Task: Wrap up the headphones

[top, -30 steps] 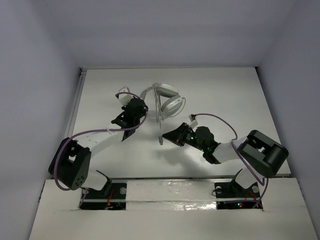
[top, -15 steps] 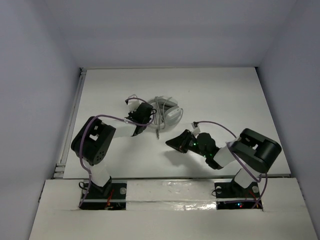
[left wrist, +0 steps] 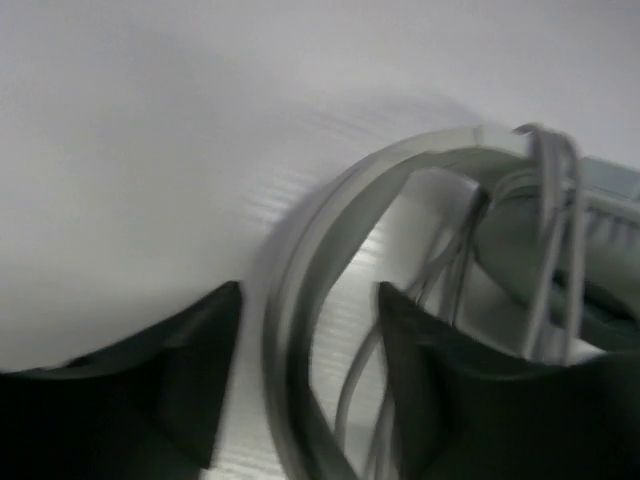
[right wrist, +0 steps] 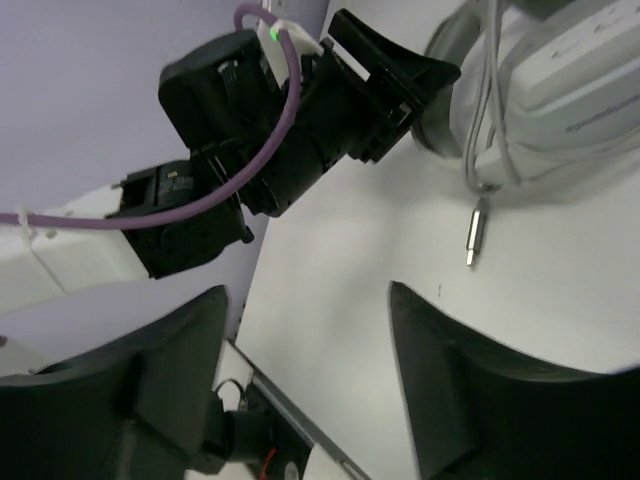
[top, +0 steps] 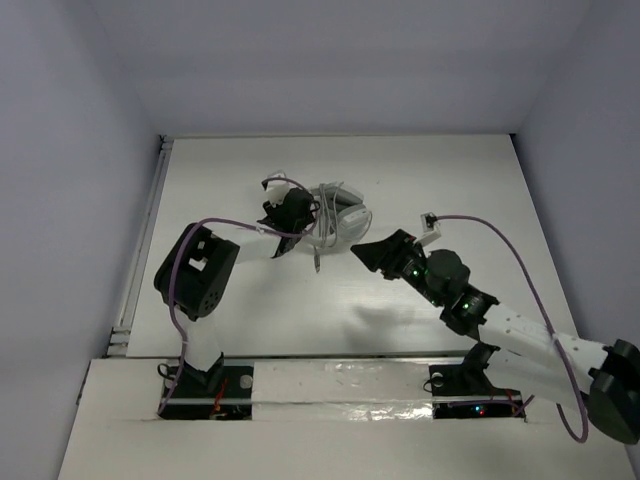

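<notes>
Above the table (top: 480,200), in the top view, the headphones (top: 340,208) lie toward the far side. The left gripper (top: 303,214) touches their left side, and the right gripper (top: 362,250) stands near, on the near right. From the left wrist, the jaws stand apart with the headband (left wrist: 300,290) between them, not pinched. From the right wrist, wide empty jaws face the cord plug (right wrist: 472,240), which hangs lengthwise toward the near edge. I judge the left arm nearer to it.
</notes>
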Controlling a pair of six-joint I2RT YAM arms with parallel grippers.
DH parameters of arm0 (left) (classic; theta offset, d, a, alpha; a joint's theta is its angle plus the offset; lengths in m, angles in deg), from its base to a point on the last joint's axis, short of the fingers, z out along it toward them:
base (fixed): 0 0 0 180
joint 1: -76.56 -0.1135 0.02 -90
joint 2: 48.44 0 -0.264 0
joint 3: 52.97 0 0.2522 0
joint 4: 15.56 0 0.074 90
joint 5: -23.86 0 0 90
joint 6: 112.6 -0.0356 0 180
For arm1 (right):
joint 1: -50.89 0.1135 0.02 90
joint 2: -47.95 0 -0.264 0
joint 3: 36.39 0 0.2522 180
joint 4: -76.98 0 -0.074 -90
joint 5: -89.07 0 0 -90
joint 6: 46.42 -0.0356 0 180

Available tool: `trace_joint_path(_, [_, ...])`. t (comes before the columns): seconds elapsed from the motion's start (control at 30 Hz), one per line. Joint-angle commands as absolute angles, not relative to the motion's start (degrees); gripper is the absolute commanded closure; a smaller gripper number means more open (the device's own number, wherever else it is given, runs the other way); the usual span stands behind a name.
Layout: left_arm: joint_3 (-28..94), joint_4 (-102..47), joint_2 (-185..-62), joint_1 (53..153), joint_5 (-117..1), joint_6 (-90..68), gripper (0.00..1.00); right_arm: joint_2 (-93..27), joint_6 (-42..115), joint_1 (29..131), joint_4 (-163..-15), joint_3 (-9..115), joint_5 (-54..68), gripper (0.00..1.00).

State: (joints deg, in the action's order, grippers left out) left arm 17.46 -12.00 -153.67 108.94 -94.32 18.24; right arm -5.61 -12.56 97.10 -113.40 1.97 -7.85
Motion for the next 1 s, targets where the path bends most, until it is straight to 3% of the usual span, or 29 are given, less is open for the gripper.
trace_joint_path(0.0, [20.21, -8.94, -150.57, 107.94, -94.0, 15.28, 0.4, -0.75, -4.42, 97.56, -97.63, 6.71, -16.56, 0.23])
trace_joint_path(0.03, [19.86, -8.67, -148.91, 107.33, -93.3, 15.19, 0.33, 1.61, -3.98, 97.56, -94.56, 7.24, -17.18, 0.12])
trace_joint_path(0.07, [19.34, -8.41, -147.94, 106.8, -92.6, 15.02, 0.24, 2.68, -3.36, 97.56, -93.14, 7.77, -19.02, 0.09])
trace_joint_path(0.1, [18.55, -8.32, -146.8, 106.8, -91.55, 14.67, 0.04, 3.64, -2.49, 97.56, -91.56, 8.3, -19.82, 0.0])
trace_joint_path(0.13, [18.19, -8.49, -144.7, 106.8, -91.36, 13.62, 0.01, 4.52, -2.13, 97.56, -88.85, 9.35, -20.69, 0.0])
trace_joint_path(0.43, [14.68, -14.64, -126.86, 106.8, -84.6, 13.08, 0.01, 11.12, 1.3, 97.56, -76.44, 15.33, -28.52, 0.0])
trace_joint_path(0.83, [10.28, -22.21, -109.8, 106.8, -78.19, 12.03, 0.01, 14.11, 4.63, 97.56, -73.36, 20.68, -32.92, 0.01])
trace_joint_path(0.97, [12.12, -24.48, -100.5, 106.8, -76.51, 10.01, 0.01, 19.55, 7.1, 97.56, -71.59, 24.03, -37.57, 0.06])
